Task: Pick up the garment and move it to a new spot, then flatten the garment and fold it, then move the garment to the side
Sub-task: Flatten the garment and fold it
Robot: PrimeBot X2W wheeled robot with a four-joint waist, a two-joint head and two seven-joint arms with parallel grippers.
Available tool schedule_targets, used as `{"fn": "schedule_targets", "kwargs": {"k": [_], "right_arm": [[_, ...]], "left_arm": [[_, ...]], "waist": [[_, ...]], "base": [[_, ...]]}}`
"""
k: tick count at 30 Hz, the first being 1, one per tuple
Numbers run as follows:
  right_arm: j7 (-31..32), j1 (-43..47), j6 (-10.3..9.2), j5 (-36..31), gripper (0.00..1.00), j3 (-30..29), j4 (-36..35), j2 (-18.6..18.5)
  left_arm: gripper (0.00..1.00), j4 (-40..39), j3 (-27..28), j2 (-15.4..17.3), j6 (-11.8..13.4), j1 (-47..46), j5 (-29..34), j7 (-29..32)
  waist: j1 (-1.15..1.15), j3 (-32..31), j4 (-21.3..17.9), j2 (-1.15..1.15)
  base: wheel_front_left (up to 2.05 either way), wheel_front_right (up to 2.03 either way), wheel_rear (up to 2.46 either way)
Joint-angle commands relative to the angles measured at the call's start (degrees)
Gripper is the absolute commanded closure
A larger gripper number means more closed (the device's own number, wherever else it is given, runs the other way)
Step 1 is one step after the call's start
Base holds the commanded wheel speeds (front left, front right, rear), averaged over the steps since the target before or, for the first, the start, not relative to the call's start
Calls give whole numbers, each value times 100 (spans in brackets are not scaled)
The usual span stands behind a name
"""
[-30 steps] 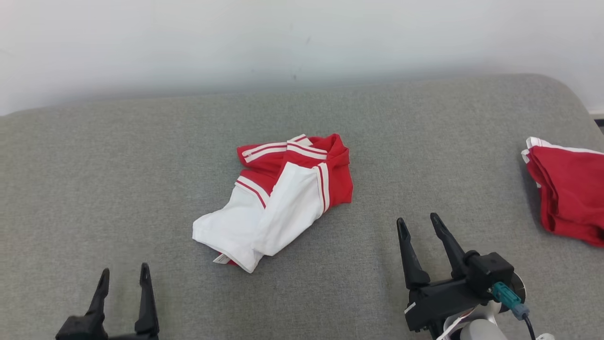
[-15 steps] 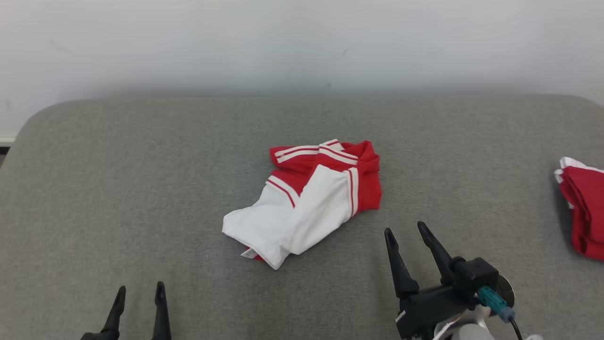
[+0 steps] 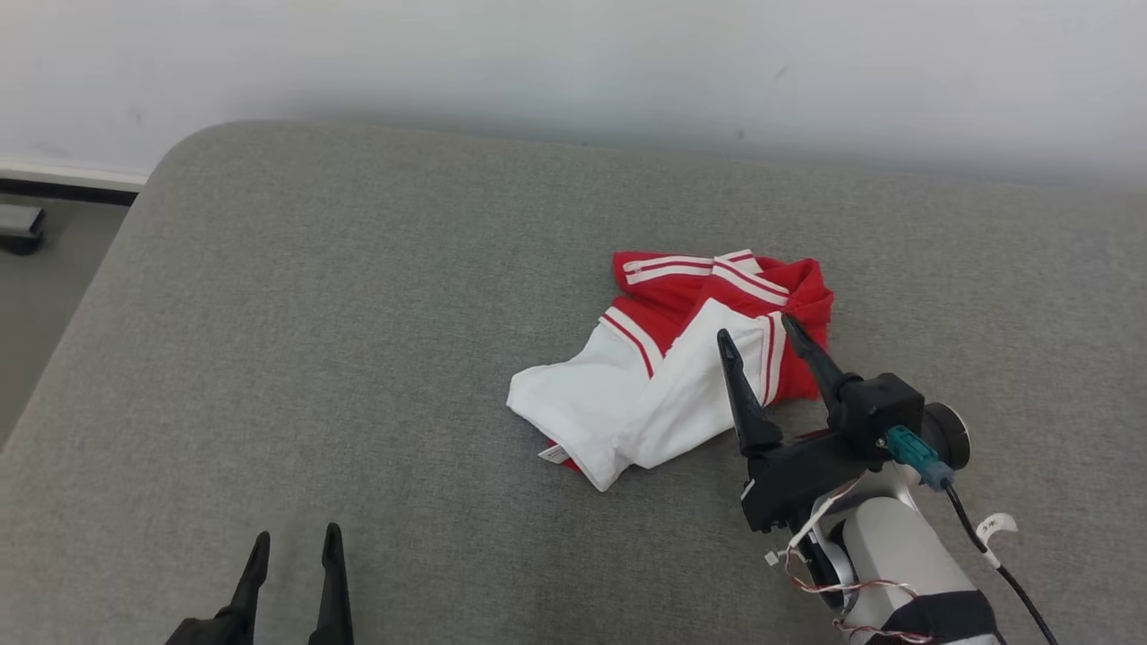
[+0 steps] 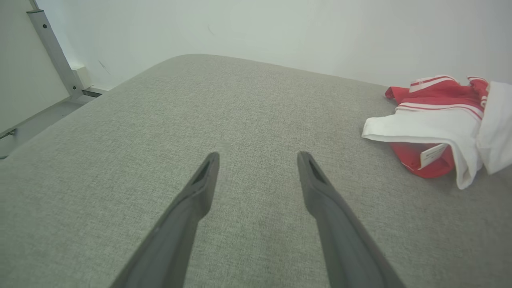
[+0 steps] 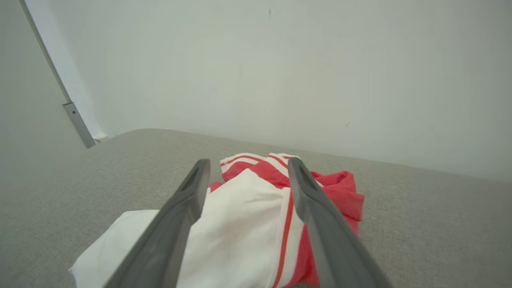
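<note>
A crumpled red and white garment point(image 3: 668, 367) with white stripes lies on the grey cushioned surface point(image 3: 358, 358), right of centre in the head view. My right gripper point(image 3: 753, 327) stands open at the garment's right edge, its fingers spread over the white cloth with nothing between them. In the right wrist view the garment point(image 5: 248, 224) lies just beyond and under the right gripper point(image 5: 248, 166). My left gripper point(image 3: 294, 542) is open at the lower left, well apart from the cloth. From the left wrist, the left gripper point(image 4: 258, 156) points at bare surface and the garment point(image 4: 436, 124) lies at the right.
A pale wall point(image 3: 573, 63) runs behind the surface. The surface's rounded left corner point(image 3: 179, 148) drops to the floor point(image 3: 45, 278), where a dark object point(image 3: 20, 228) sits by the skirting. A metal post point(image 4: 50, 48) stands by the wall in the left wrist view.
The head camera has turned, shifting the whole picture right; the other red garment at the right edge left the view. My right gripper has reached forward onto the garment's edge. Both grippers stayed open.
</note>
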Motion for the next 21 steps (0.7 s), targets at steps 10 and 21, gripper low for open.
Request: {"fn": "schedule_targets", "kwargs": {"k": [10, 21], "right_arm": [[-1, -750, -14, -139, 0, 46, 1071, -172], [-1, -679, -14, -356, 22, -242, 1534, -223]], "left_arm": [[0, 67, -178, -12, 47, -120, -149, -17], [0, 74, -214, -11, 68, -125, -214, -17]], "waist": [[-1, 235, 496, 0], [-1, 199, 462, 0]], "base": [[0, 0, 0], [0, 0, 0]]}}
